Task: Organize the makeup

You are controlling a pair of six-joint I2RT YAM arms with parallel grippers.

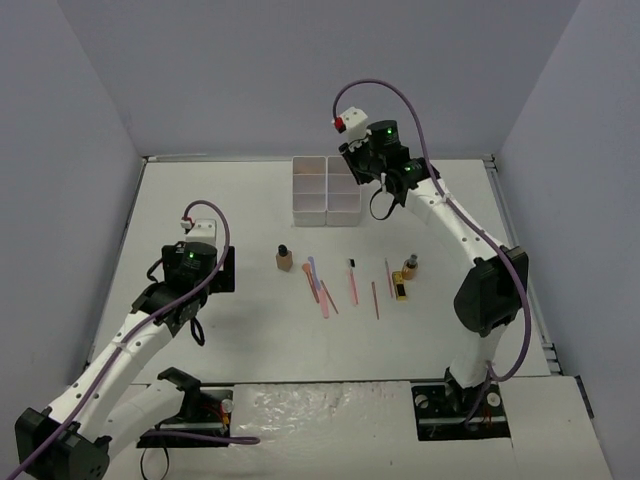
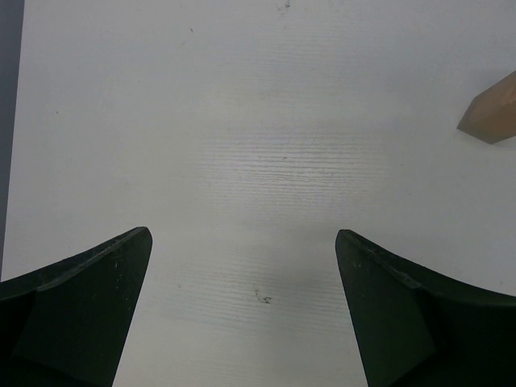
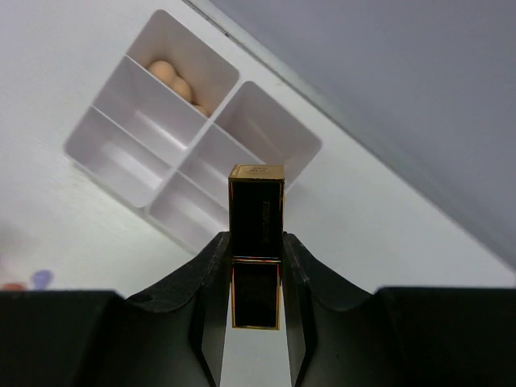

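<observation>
My right gripper (image 3: 256, 239) is shut on a black-and-gold tube (image 3: 256, 211) that stands upright between the fingers. It hovers near the white compartment box (image 3: 198, 142); in the top view this gripper (image 1: 366, 166) is at the box's (image 1: 326, 191) right back corner. Peach sponges (image 3: 172, 78) lie in one far compartment. On the table lie a tan bottle (image 1: 284, 259), several thin sticks (image 1: 319, 286), another black-and-gold tube (image 1: 400, 291) and a small bottle (image 1: 409, 266). My left gripper (image 2: 242, 246) is open over bare table, left of the tan bottle (image 2: 493, 114).
Grey walls close in the white table (image 1: 220, 200) on three sides. The box's other compartments look bare in the right wrist view. The loose makeup lies in a row across the middle, between the two arms.
</observation>
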